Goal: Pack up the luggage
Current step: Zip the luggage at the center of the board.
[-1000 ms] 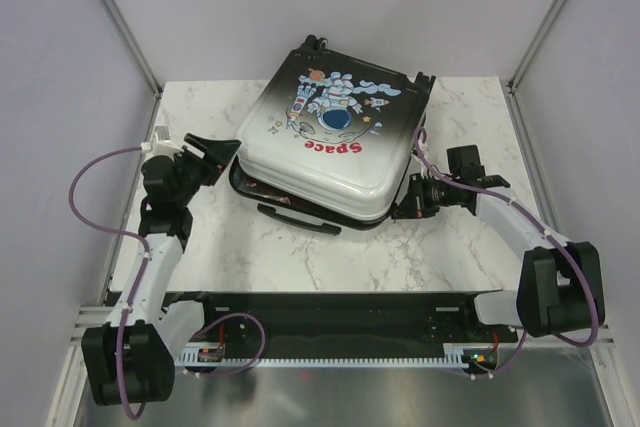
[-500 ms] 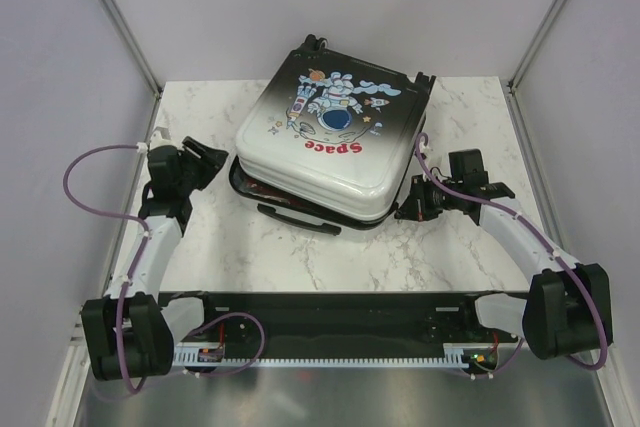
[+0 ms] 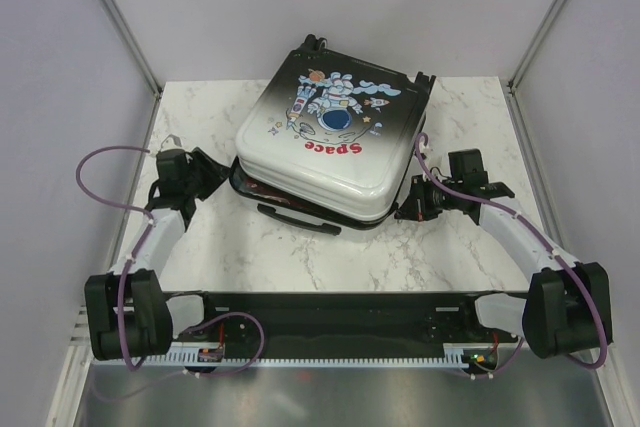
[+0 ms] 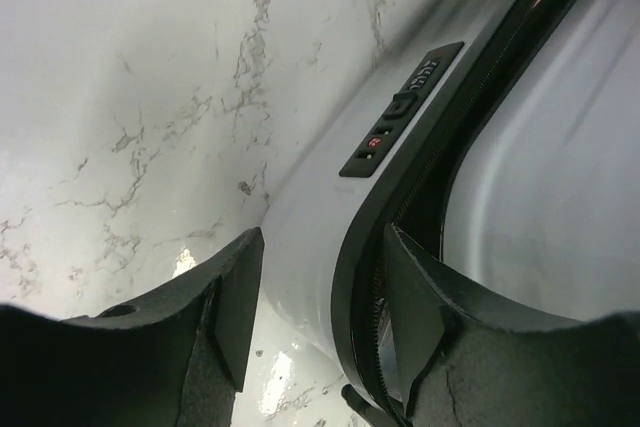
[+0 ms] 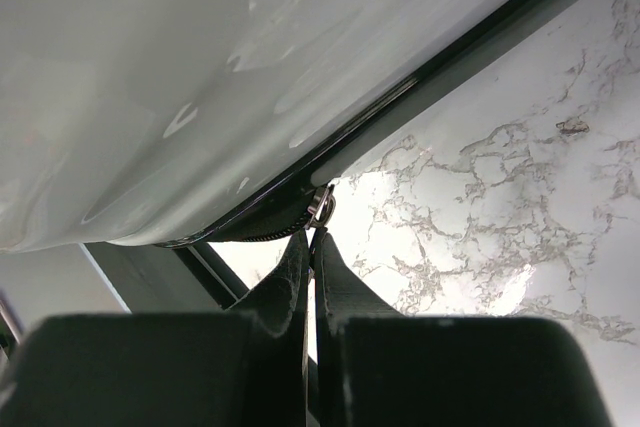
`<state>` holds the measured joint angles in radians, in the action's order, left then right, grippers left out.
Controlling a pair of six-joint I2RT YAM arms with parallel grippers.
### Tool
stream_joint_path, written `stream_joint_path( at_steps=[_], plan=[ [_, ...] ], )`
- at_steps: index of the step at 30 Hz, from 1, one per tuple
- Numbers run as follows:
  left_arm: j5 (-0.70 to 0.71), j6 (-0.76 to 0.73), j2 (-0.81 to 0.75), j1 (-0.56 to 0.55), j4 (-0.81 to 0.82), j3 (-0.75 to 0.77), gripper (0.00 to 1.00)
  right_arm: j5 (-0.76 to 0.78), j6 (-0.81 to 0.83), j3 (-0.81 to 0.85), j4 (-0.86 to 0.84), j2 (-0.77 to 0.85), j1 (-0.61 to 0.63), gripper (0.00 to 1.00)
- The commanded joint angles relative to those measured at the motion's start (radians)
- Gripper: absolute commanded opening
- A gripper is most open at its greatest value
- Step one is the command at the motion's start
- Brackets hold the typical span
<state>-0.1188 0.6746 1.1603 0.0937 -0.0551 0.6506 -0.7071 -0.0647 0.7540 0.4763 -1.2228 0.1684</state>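
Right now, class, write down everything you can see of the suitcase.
The suitcase is a glossy hard shell, white fading to black, with an astronaut print and red "Space". It lies flat on the marble table, lid gaping at its near-left edge. Its wheels face away; a black handle faces the arms. A combination lock sits on its side. The right fingers pinch its zip pull; the open left fingers straddle its edge.

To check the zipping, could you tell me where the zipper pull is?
The zipper pull is mid-frame in the right wrist view, on the luggage's near right corner, pinched by the right gripper.
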Motion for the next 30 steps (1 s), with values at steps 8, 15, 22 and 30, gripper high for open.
stream_joint_path(
  at_steps=[8,15,22,30],
  plan=[
    [-0.137,-0.144,0.154,-0.026,0.075,0.098,0.53,-0.038,-0.003,-0.002,0.159,-0.018,0.014,0.00],
    [-0.182,-0.133,0.164,-0.037,0.061,0.096,0.14,0.023,0.005,0.016,0.238,0.019,0.023,0.00],
    [-0.177,-0.025,0.115,-0.057,0.017,0.055,0.02,0.118,-0.017,0.047,0.303,0.078,0.094,0.00],
    [-0.036,0.100,0.016,-0.179,-0.029,0.054,0.02,0.202,-0.080,0.122,0.338,0.069,0.273,0.00]
  ],
)
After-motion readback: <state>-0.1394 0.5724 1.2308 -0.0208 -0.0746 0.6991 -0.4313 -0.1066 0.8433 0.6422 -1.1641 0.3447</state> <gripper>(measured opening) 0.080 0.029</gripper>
